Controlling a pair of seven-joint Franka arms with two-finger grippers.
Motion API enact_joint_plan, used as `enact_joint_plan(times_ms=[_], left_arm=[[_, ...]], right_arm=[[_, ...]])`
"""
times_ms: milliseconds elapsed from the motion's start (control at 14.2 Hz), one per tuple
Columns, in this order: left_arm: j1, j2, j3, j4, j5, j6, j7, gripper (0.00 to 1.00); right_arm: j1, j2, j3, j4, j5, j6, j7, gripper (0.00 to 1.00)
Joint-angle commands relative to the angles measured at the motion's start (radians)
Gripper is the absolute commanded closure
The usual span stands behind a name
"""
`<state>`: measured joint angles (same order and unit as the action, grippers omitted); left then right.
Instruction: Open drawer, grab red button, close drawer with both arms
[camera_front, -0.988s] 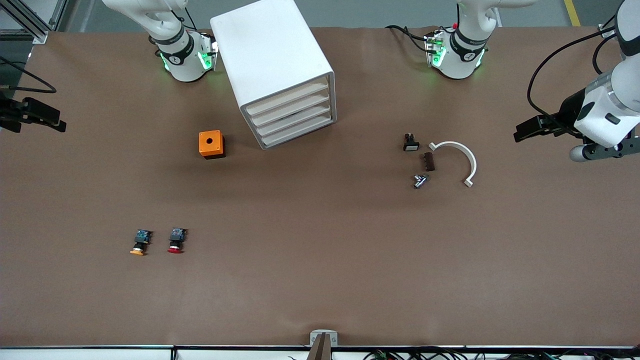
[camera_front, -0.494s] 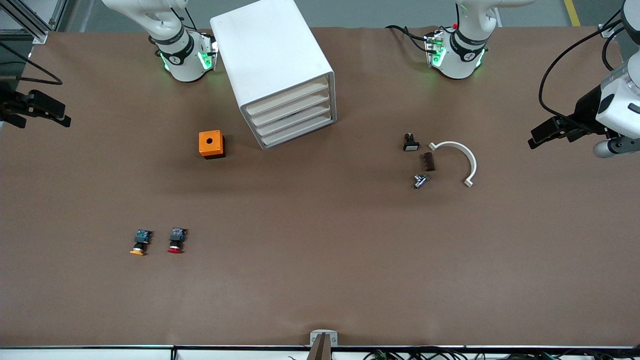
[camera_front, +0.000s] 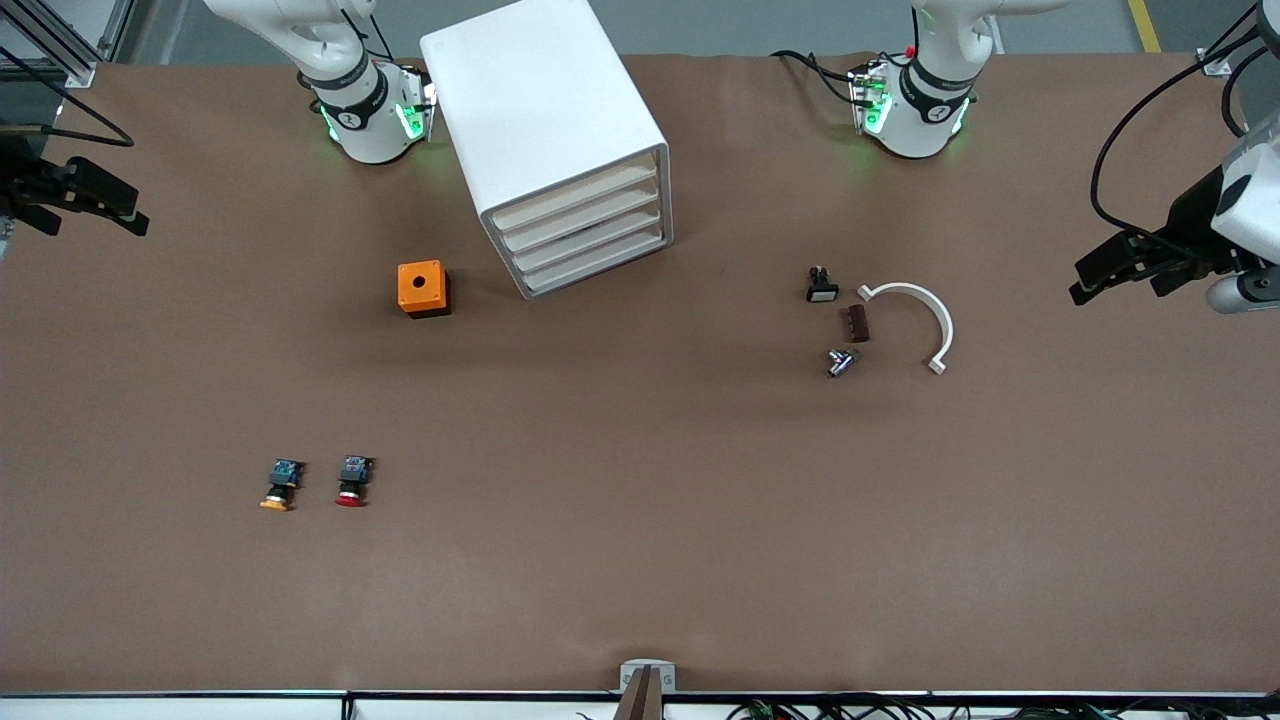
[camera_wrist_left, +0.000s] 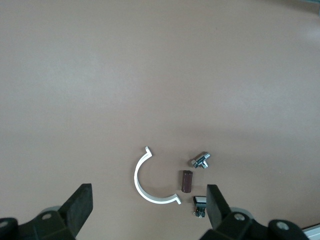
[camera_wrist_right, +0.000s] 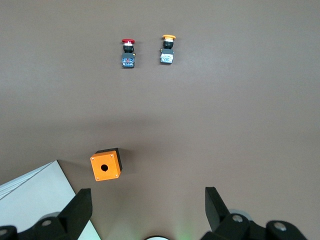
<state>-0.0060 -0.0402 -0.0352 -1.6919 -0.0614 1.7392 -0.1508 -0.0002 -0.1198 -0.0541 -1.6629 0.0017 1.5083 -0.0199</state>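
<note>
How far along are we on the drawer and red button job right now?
All four drawers of the white drawer unit sit shut. The red button lies on the table beside the yellow button, nearer the front camera than the orange box. The left gripper and right gripper hang open over the table's ends, holding nothing. This fits either drawers waiting to be opened or a button taken out and the drawer reclosed.

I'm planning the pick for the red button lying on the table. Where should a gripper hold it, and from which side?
Grip the dark body, not the cap. The red button lies on its side beside the orange-capped button, its red cap toward the front camera. Come straight down from above, fingers across the body's two flanks; the gap between the two buttons looks wide enough for one finger, though tight.
</note>
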Motion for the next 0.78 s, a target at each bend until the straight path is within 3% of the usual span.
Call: enact_joint_plan(times_ms=[0, 705], left_arm=[[0.011, 0.02, -0.014, 0.044, 0.025, -0.004, 0.017, 0.0], [0.008, 0.017, -0.014, 0.098, 0.026, -0.066, 0.014, 0.0]], right_arm=[[0.008, -0.023, 0.002, -0.018, 0.011, 0.02, 0.02, 0.0], [0.0, -0.026, -0.003, -0.014, 0.004, 0.0, -0.043, 0.0]])
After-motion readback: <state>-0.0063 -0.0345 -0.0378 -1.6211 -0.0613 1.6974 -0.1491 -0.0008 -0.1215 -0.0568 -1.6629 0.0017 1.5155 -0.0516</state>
